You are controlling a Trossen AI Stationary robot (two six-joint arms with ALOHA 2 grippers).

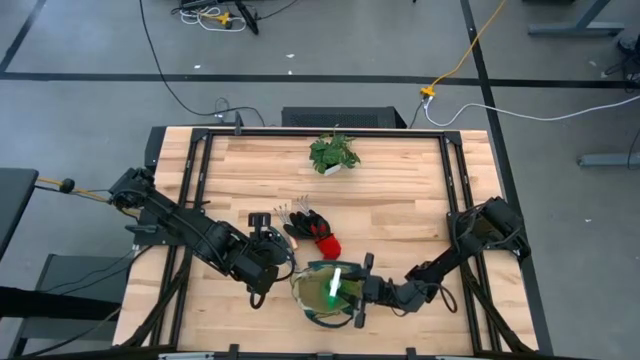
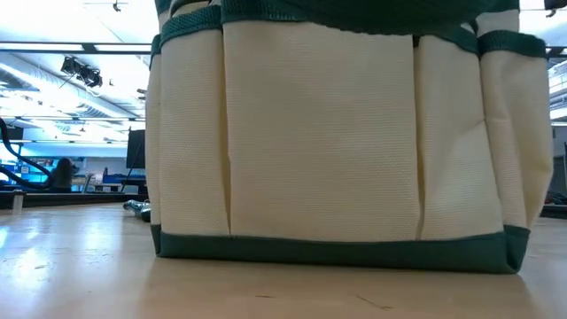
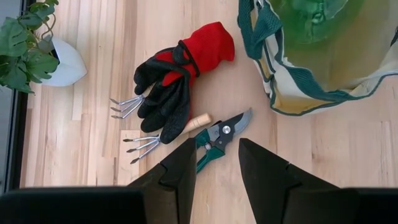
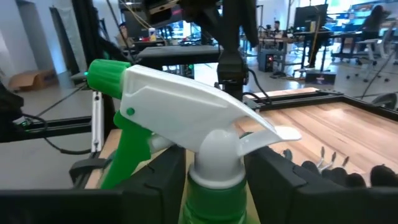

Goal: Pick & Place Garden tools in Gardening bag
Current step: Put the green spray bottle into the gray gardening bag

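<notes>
One tool is going in: the right gripper (image 1: 352, 292) clasps the spray bottle (image 4: 205, 143) by its neck over the gardening bag (image 1: 322, 292), bottom centre of the high view. Lowering and letting go should come next. Partly open, the left gripper (image 3: 214, 163) hovers above the pruning shears (image 3: 219, 135), beside gloves (image 3: 177, 81) and hand rake (image 3: 146, 144).
</notes>
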